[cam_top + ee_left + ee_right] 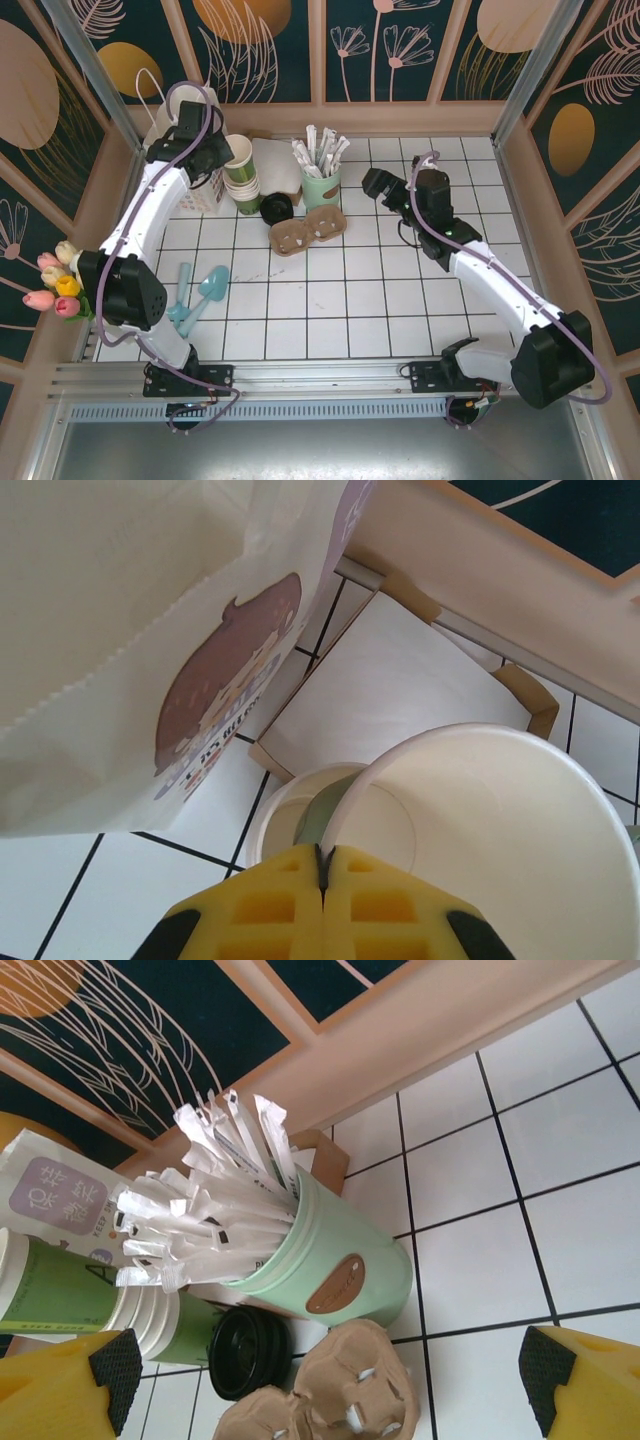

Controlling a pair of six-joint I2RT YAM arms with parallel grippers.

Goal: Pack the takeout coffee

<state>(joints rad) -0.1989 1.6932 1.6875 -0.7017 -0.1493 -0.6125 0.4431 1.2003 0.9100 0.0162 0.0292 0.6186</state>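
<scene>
My left gripper (224,160) (323,865) is shut on the rim of a lidless green paper cup (238,156) (500,820) with a cream inside. That cup hangs tilted just above the stack of like cups (243,190) (300,810). A low round black lid (277,209) (248,1352) sits on the tiles to the right of the stack, and I see no cup under it. The takeout coffee, as a lidded cup, is out of view. My right gripper (376,186) (330,1385) hangs open above the tiles, right of the brown cup carrier (305,232) (330,1400).
A white printed paper bag (200,190) (130,630) stands left of the stack. A pale green cup of white wrapped sticks (321,185) (330,1270) is beside the lid. Blue scoops (195,295) and tulips (55,285) lie at the left. Wooden walls close in the back.
</scene>
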